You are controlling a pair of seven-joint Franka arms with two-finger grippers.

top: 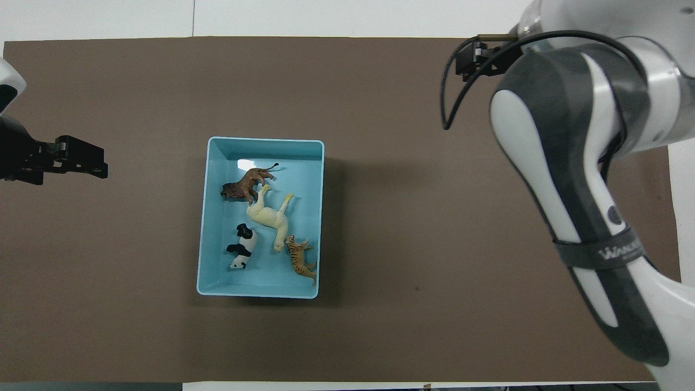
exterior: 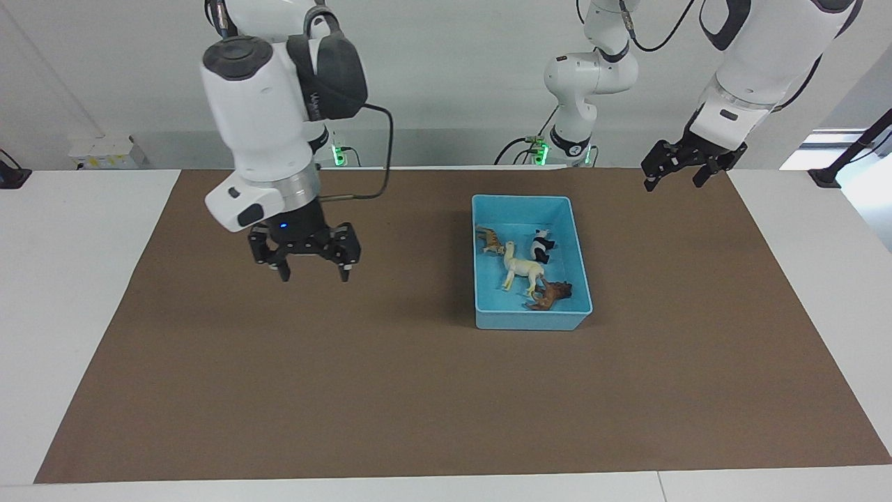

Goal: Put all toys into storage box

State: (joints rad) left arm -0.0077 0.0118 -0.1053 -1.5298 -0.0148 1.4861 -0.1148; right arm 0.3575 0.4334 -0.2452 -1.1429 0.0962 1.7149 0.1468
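Blue storage box mid-mat holds all four toys: tiger, llama, lion, panda. Task looks done. Right gripper and left gripper hang spread and empty over bare mat.

A white table carries a brown mat bearing the storage box.

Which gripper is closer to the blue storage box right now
Left. The left gripper hangs open off to the left of the storage box; the right gripper hangs open over the bare mat, well off toward the right arm's end.
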